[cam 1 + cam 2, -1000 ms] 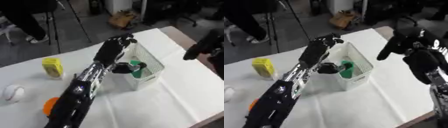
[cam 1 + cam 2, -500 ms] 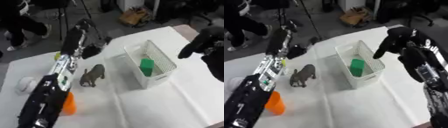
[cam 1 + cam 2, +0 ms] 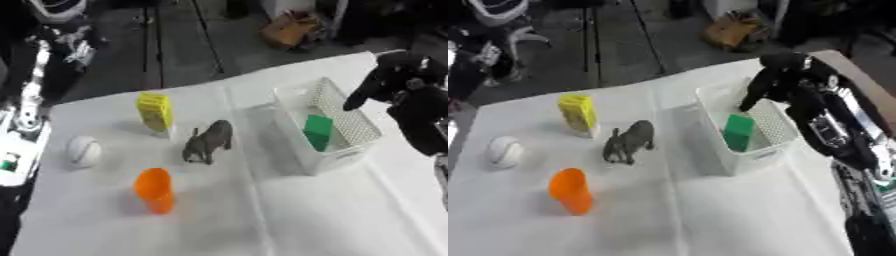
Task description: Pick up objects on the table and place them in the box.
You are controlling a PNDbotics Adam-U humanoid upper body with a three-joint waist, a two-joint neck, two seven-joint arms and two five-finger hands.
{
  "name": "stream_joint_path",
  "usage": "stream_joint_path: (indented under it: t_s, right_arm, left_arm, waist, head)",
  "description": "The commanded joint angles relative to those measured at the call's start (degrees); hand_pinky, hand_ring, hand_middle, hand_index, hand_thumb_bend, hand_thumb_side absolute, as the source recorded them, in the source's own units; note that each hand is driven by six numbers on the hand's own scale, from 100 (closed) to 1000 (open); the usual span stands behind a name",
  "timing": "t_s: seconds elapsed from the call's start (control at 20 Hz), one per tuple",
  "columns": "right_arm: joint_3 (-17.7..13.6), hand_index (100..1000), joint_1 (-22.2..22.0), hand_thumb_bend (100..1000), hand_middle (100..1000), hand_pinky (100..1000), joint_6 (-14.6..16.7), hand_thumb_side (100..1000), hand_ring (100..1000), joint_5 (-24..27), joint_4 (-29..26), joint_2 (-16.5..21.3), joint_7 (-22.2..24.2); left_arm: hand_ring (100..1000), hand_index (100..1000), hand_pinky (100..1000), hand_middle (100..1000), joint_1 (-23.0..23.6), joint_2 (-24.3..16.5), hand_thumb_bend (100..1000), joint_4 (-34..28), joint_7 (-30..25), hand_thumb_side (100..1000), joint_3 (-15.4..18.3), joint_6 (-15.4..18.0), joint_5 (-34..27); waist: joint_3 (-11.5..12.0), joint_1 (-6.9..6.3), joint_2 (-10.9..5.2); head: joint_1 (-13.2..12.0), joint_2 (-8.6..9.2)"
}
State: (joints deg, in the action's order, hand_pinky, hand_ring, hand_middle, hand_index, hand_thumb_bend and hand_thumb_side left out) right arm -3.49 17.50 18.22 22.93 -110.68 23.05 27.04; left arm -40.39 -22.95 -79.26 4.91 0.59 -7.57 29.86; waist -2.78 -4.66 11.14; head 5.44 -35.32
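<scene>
A white mesh box (image 3: 348, 150) stands right of centre with a green block (image 3: 317, 131) inside it. On the white table lie a yellow carton (image 3: 155, 111), a grey animal figure (image 3: 208, 141), a white ball (image 3: 84, 151) and an orange cup (image 3: 155, 189). My right hand (image 3: 773, 80) hangs above the box's far right rim, fingers relaxed and drooping, holding nothing. My left arm (image 3: 31, 95) runs up the far left edge, well away from the objects. Its hand (image 3: 70, 44) is a blur near the top left corner.
The table's far edge runs diagonally behind the carton and box, with dark floor, a tripod's legs and a cardboard box (image 3: 293, 27) beyond. White cloth (image 3: 289, 215) in front of the box and cup is bare.
My left arm has swung from over the box out to the far left, leaving the green block inside. The view has shifted. My right hand stays by the box.
</scene>
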Motion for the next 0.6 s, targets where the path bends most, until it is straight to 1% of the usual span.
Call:
stream_joint_path:
  t_s: [0.05, 0.1, 0.2, 0.3, 0.45, 0.55, 0.6]
  right_arm:
    - [-0.9, 861, 0.1, 172, 626, 586, 0.3, 595, 591, -0.9, -0.1, 1.6, -0.6]
    - [-1.0, 861, -0.1, 168, 626, 585, 0.3, 600, 590, -1.0, 0.1, 1.6, -0.7]
    - [-1.4, 861, -0.6, 167, 626, 584, 0.3, 604, 589, -1.3, 0.5, 1.5, -0.9]
    - [-1.6, 861, -0.9, 166, 626, 583, 0.3, 605, 588, -1.6, 0.8, 1.4, -1.1]
    - [-1.7, 862, -1.1, 163, 626, 582, 0.4, 610, 587, -1.8, 1.1, 1.2, -1.1]
    - [-1.7, 862, -1.4, 162, 626, 582, 0.5, 612, 587, -2.0, 1.3, 1.1, -1.1]
    - [-1.8, 862, -1.5, 162, 626, 582, 0.5, 612, 587, -2.0, 1.3, 1.1, -1.1]
  left_arm:
    - [700, 849, 637, 836, 0.8, -3.5, 575, -3.9, -0.3, 1000, 1.2, -1.3, -5.5]
    - [696, 848, 630, 837, 2.4, -3.6, 556, -4.4, 0.1, 1000, 1.9, -1.6, -7.1]
    - [690, 839, 625, 827, 5.8, -3.7, 581, -6.6, 1.6, 1000, 3.3, -1.5, -11.0]
    - [694, 846, 629, 834, 8.3, -3.7, 567, -9.0, 2.8, 1000, 3.7, -0.9, -14.1]
    - [702, 848, 634, 839, 10.7, -3.1, 490, -12.2, 3.8, 1000, 3.9, 0.4, -16.9]
    - [709, 849, 639, 840, 12.0, -2.7, 455, -14.5, 5.1, 1000, 4.2, 1.4, -18.2]
    - [709, 849, 639, 840, 12.6, -2.6, 455, -15.7, 5.6, 1000, 4.2, 1.9, -18.7]
  waist:
    - [0.3, 0.96, -2.11]
    - [0.9, 1.07, -2.16]
    - [1.8, 1.23, -2.28]
    - [2.3, 1.31, -2.33]
    - [2.5, 1.47, -2.46]
    - [2.6, 1.71, -2.58]
    - [2.6, 1.80, -2.63]
  head:
    - [0.5, -0.54]
    - [0.7, -0.60]
    - [1.1, -0.64]
    - [1.1, -0.71]
    - [1.2, -0.85]
    - [1.4, -1.00]
    - [1.4, -1.06]
